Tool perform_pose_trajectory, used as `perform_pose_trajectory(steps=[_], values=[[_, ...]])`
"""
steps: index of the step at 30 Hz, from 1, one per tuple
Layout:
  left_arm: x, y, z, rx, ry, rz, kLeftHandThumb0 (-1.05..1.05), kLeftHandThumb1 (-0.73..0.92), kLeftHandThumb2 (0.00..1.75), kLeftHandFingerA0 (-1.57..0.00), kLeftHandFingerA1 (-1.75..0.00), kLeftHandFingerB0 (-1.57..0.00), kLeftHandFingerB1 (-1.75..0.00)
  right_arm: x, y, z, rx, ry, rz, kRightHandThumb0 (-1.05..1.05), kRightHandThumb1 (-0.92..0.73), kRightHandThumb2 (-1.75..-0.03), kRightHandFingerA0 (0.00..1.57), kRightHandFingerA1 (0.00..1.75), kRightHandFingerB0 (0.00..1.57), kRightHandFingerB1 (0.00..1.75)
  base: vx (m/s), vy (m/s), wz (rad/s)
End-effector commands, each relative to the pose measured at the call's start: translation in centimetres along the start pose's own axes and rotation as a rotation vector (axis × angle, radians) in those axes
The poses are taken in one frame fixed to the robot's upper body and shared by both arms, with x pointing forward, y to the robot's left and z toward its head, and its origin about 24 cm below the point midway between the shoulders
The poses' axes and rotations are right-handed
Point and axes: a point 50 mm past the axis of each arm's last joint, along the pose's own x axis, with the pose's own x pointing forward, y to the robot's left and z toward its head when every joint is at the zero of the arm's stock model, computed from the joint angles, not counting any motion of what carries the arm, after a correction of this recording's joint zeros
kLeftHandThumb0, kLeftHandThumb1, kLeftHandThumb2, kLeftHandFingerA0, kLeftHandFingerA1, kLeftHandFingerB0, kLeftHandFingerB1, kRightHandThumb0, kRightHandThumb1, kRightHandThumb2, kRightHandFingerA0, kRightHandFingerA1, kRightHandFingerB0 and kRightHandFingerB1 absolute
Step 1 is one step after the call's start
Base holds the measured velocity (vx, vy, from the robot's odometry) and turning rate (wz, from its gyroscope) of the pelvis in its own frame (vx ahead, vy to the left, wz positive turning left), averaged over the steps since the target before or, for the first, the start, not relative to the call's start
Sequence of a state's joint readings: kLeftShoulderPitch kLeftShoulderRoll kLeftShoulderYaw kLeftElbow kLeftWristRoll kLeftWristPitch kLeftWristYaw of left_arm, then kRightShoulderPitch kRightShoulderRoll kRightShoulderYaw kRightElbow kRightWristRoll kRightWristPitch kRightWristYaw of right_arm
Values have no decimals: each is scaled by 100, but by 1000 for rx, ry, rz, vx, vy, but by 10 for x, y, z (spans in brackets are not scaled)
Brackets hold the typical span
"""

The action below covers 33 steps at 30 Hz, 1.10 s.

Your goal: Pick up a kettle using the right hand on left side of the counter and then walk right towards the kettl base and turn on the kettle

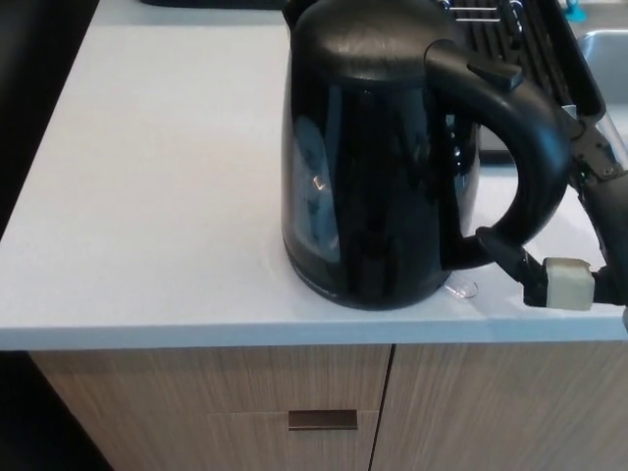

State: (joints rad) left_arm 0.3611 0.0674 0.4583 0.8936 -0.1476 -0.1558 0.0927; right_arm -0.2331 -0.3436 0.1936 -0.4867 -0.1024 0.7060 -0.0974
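The kettle (378, 157) stands on the counter (157, 196) near its front edge, a rack (530, 49) behind it to the right. My right hand (579, 235) sits just right of its handle (520, 147).
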Motion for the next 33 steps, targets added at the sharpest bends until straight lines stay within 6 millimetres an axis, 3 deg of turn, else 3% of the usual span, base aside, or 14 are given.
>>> perform_pose_trajectory(steps=[1, 6, 7, 8, 9, 10, 14, 15, 16, 17, 18, 19, 29, 33], values=[[0, 1, 7, -18, -72, 0, 27, 60, 112, -83, -110, -72, -88, 5, 0, -6, -37, 74, -15, -82, -54, -57, 0, 24, 0, 19, 0, 0, 0], [0, -1, 7, -17, -75, -5, 27, 59, 112, -83, -111, -72, -88, 10, 3, -6, -45, 88, -23, -85, -41, -76, 0, 29, 2, 17, 0, 0, 0], [0, -1, 7, -23, -73, -2, 28, 59, 112, -83, -114, -72, -90, 9, 6, -1, -31, 64, -46, -75, -46, -90, 3, 59, 3, 34, 0, 0, 0], [0, -1, 7, -30, -69, 3, 28, 59, 112, -83, -114, -72, -90, 8, 9, 8, -8, 29, -81, -75, -46, -90, 3, 59, 3, 34, 0, 0, 0], [0, 0, 6, -26, -73, 3, 25, 60, 109, -86, -113, -72, -89, 8, 12, 12, 23, -2, -107, -69, -68, -59, 15, 65, 9, 39, 0, 0, 0], [0, 0, 6, -25, -73, 2, 25, 60, 110, -86, -114, -72, -89, 7, 13, 15, 39, -29, -128, -67, -52, -90, 25, 64, 5, 48, 0, 0, 0], [0, 1, 6, -26, -72, 2, 25, 60, 110, -86, -114, -72, -89, 6, 14, 17, 44, -50, -147, -67, -52, -90, 25, 64, 5, 48, 0, 0, 0], [0, 2, 4, -24, -65, 8, 27, 56, 116, -96, -103, -75, -88, 3, 16, 27, 48, -129, -214, -52, -81, -63, 83, 74, 23, 46, 0, 0, 0], [0, 2, 3, -28, -61, 13, 28, 56, 117, -97, -104, -77, -89, 2, 16, 33, 53, -167, -243, -50, -83, -64, 89, 76, 23, 46, 0, 0, 0], [1, 2, 3, -35, -60, 15, 30, 56, 118, -95, -104, -77, -89, 1, 15, 37, 57, -183, -252, -53, -66, -97, 93, 88, 22, 55, 0, 0, 0], [1, 2, 2, -35, -60, 15, 30, 56, 118, -95, -104, -77, -89, 1, 15, 39, 59, -195, -260, -53, -66, -97, 93, 88, 22, 55, 0, 0, 0], [1, 2, 2, -38, -57, 16, 28, 59, 115, -87, -116, -74, -94, 1, 15, 41, 62, -202, -264, -49, -84, -64, 98, 84, 27, 45, 0, 0, 0], [-4, 0, -5, -52, -43, 18, 30, 56, 119, -94, -104, -76, -89, 1, 7, 51, 98, -253, -325, -50, -86, -66, 107, 89, 36, 45, 0, 0, 0], [-5, 2, -8, -34, -38, 20, 25, 62, 107, -81, -113, -71, -91, 2, 1, 52, 103, -284, -360, -35, -89, -67, 115, 96, 47, 47, 0, 0, 0]])
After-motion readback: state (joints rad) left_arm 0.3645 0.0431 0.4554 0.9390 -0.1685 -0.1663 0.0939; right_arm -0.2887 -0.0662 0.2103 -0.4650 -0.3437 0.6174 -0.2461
